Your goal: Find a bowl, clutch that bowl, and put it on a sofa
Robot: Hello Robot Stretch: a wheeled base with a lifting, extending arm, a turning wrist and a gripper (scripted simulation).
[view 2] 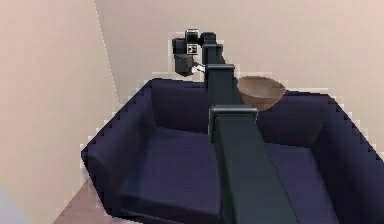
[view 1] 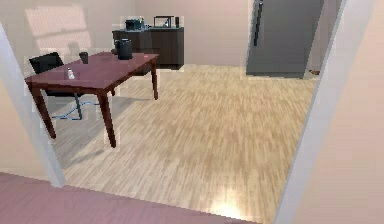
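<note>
A brown bowl (view 2: 262,90) sits at the top of the back of a dark blue sofa (view 2: 170,160), just right of the arm. My arm's dark bar (view 2: 235,140) reaches out over the sofa seat toward the wall. The gripper (view 2: 183,64) stands at its far end, below the white marker squares, level with the top of the sofa back and against the pale wall. I cannot tell whether it holds anything.
In the forward view, a doorway with white frames leads to a wood floor (view 1: 210,130). At the left are a dark red table (view 1: 95,75) bearing a dark pot (view 1: 123,48) and small items, and a black chair (view 1: 50,65). A dark counter (view 1: 160,42) and a grey fridge (view 1: 282,38) line the far wall.
</note>
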